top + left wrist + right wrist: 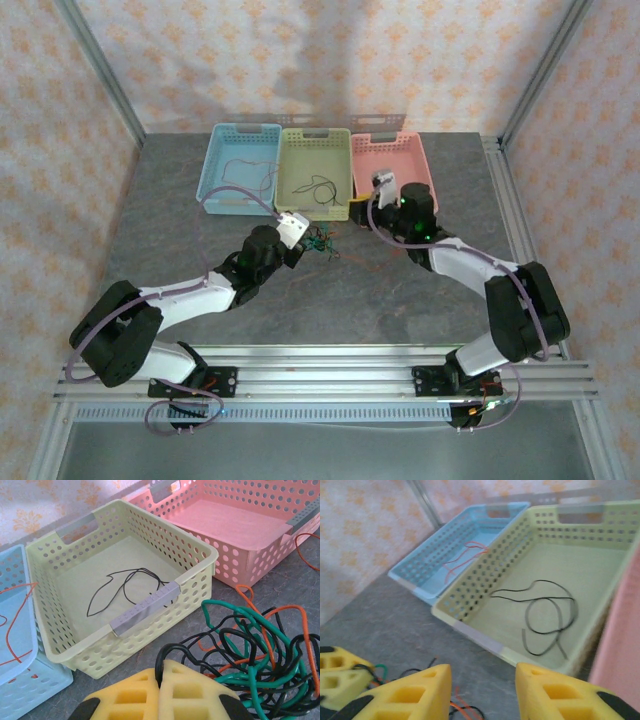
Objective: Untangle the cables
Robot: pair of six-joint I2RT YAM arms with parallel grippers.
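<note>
We saw the left gripper (160, 680) pressed together against the tangled cables (260, 650), which lay on the table (350, 290) just before the yellow basket (145, 607). The right gripper (482, 685) stood spread and empty nearby; one black cable (107, 592) lay inside that basket.

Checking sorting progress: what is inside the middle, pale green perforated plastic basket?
One thin black cable lies loosely looped on the floor of the pale green perforated plastic basket. In the left wrist view, its near wall hides a strip of floor.
</note>
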